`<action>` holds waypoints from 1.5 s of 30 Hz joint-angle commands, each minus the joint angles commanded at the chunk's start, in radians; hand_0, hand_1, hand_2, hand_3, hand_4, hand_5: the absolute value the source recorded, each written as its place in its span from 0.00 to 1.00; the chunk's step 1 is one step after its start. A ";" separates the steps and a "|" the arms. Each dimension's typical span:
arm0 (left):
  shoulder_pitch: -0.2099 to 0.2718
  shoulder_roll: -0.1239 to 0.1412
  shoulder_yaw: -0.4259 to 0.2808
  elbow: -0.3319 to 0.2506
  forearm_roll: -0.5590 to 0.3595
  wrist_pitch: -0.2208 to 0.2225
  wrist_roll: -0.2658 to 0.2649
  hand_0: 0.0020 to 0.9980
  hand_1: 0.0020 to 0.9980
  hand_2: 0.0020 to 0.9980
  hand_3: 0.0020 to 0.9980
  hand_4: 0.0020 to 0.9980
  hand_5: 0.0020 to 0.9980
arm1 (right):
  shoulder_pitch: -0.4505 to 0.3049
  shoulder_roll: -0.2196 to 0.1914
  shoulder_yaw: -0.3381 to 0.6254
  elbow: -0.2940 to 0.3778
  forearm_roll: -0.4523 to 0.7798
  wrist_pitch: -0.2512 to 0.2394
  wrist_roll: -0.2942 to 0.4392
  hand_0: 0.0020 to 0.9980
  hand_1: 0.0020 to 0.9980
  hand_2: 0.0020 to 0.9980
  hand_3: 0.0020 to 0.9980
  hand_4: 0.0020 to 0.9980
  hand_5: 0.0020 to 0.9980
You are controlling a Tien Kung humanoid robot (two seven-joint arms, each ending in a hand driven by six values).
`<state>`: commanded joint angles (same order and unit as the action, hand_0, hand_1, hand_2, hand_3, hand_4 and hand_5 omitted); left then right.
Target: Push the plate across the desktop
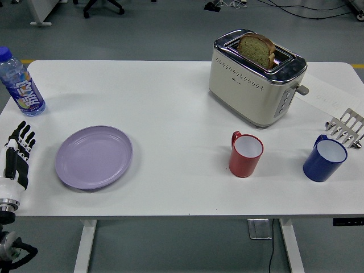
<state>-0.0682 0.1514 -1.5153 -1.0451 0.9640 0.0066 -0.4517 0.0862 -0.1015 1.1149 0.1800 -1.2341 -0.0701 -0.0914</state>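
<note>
A lilac plate [94, 157] lies flat on the white table [170, 114] at the left front. My left hand [18, 147] is at the table's left edge, a short way left of the plate and apart from it. Its fingers [24, 133] are straight, point away from me and hold nothing. My right hand is out of view.
A water bottle [19, 84] stands at the far left. A cream toaster [256, 77] with a slice of bread [256, 49] stands at the back right. A red mug [245, 153], a blue mug [325, 158] and a metal rack [346, 127] are to the right.
</note>
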 joint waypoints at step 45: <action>-0.019 -0.070 0.089 -0.022 -0.043 -0.005 -0.041 0.93 0.94 0.95 0.94 0.52 1.00 | -0.012 0.015 0.005 0.000 -0.031 0.004 -0.006 0.60 0.55 0.65 0.61 0.14 0.34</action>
<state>-0.0874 0.0811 -1.4263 -1.0670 0.9211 0.0020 -0.4930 0.0743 -0.0864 1.1199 0.1800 -1.2654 -0.0657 -0.0970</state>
